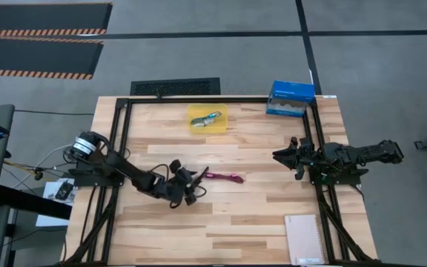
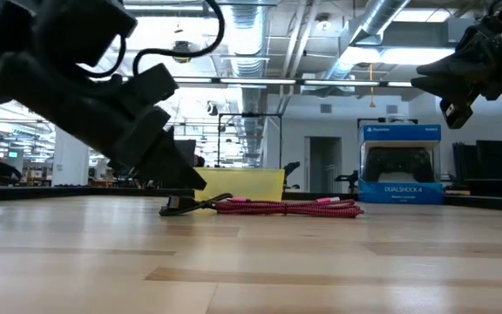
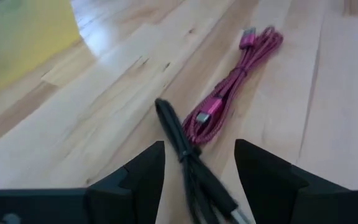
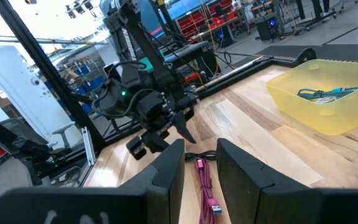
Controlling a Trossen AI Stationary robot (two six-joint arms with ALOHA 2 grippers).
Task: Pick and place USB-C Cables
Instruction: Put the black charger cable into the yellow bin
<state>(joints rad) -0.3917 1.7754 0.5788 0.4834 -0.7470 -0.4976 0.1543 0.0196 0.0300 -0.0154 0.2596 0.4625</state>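
Note:
A black cable (image 3: 179, 137) lies on the wooden table, and its far end touches a magenta-red cable (image 3: 235, 81) lying to its right (image 1: 227, 177). My left gripper (image 3: 199, 146) is open and low over the table (image 1: 199, 185), one finger on each side of the black cable (image 2: 186, 206); I see no touch. The yellow bin (image 1: 196, 127) at the far middle holds a teal cable (image 1: 212, 117) and a pale one. My right gripper (image 1: 288, 157) waits open above the right side of the table.
A blue game-controller box (image 1: 290, 98) stands at the far right, beside the bin. A pale notebook (image 1: 303, 239) lies at the near right. Black frame rails (image 1: 121, 148) run along the table's sides. Bare wood lies between the cables and the bin.

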